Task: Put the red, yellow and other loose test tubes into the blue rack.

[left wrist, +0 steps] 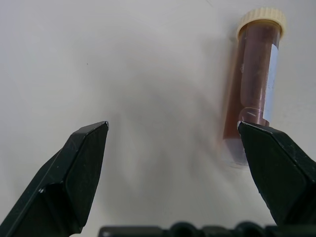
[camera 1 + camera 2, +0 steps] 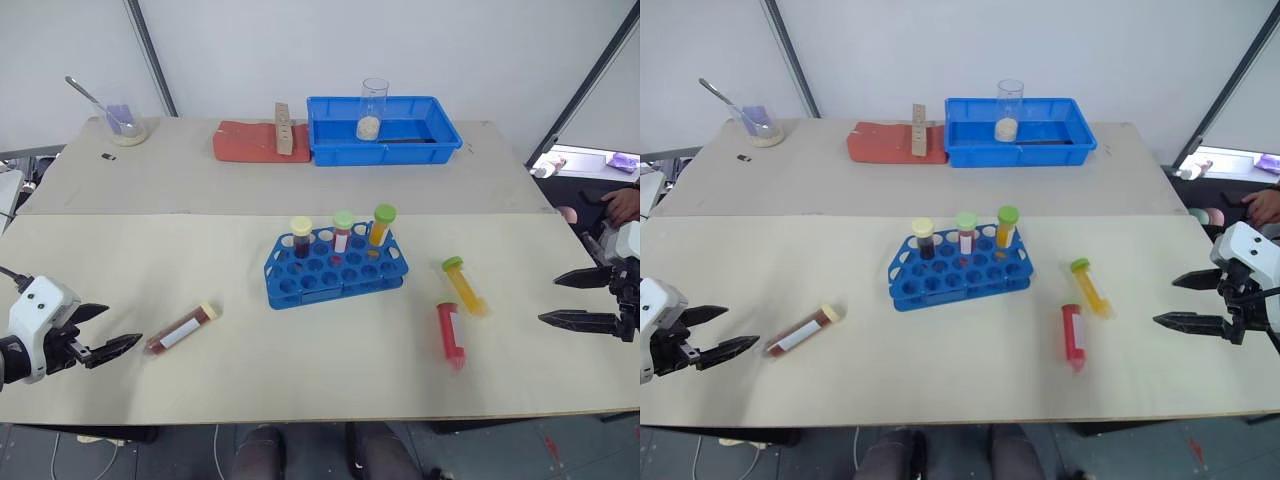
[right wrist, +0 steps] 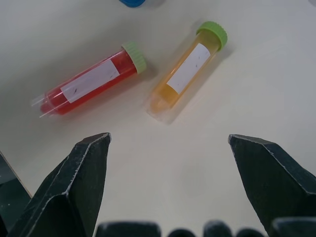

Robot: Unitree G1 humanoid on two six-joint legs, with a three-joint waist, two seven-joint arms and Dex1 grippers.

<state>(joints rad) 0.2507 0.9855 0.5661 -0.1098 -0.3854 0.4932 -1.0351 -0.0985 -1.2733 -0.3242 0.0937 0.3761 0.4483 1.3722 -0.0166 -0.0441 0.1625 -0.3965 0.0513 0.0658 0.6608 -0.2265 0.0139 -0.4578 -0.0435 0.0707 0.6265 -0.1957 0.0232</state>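
Right wrist view: spread right end effector (image 3: 168, 143) above green-capped, labelled red tube (image 3: 89, 83) and yellow tube (image 3: 190, 69).

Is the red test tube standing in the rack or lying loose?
Lying loose: the red test tube rests flat on the table, outside the blue rack.

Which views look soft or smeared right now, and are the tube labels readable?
Left eye view: the red tube looks motion-smeared. Left wrist view: the brown tube is slightly soft, with a faint shadow beside it. Right wrist view: the yellow tube is sharp; both labels show only tiny marks, unreadable.
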